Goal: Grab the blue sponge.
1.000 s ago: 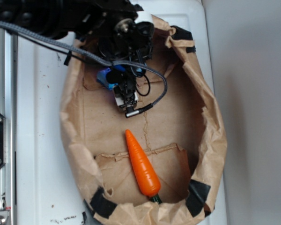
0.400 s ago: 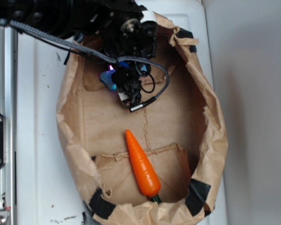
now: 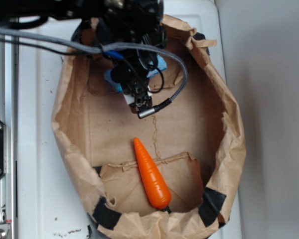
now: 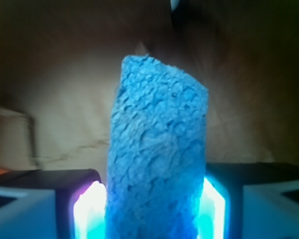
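White tabletop (image 3: 40, 149) carries a crumpled brown paper bag (image 3: 229, 149), opened flat like a basin. From my console, the wrist view shows the gripper (image 4: 154, 209) clamped on the blue sponge (image 4: 157, 154), its two fingers pressing either side while the sponge stands upright between them. On the exterior view the sponge (image 3: 160, 63) sits at the far end of the bag, mostly hidden by the arm. An orange carrot (image 3: 152, 175) lies well apart, at the near end.
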`<state>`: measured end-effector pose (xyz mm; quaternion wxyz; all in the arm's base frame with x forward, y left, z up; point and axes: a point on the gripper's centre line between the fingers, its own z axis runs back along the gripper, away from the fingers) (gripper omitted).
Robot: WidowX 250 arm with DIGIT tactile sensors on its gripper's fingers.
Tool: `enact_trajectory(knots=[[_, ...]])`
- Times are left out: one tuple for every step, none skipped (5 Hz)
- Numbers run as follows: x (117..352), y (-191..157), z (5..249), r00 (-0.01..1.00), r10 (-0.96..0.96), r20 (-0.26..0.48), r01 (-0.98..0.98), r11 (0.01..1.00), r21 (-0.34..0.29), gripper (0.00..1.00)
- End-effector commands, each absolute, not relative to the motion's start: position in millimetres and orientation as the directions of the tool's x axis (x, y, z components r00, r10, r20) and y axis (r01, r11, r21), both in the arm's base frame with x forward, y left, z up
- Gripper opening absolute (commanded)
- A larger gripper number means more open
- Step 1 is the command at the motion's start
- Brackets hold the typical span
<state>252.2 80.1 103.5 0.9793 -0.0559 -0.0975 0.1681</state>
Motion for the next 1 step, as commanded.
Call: enact_trajectory(knots=[[249.2,70.0,149.5,0.893,0.364,0.264,-0.350,0.931,-0.100,0.00]])
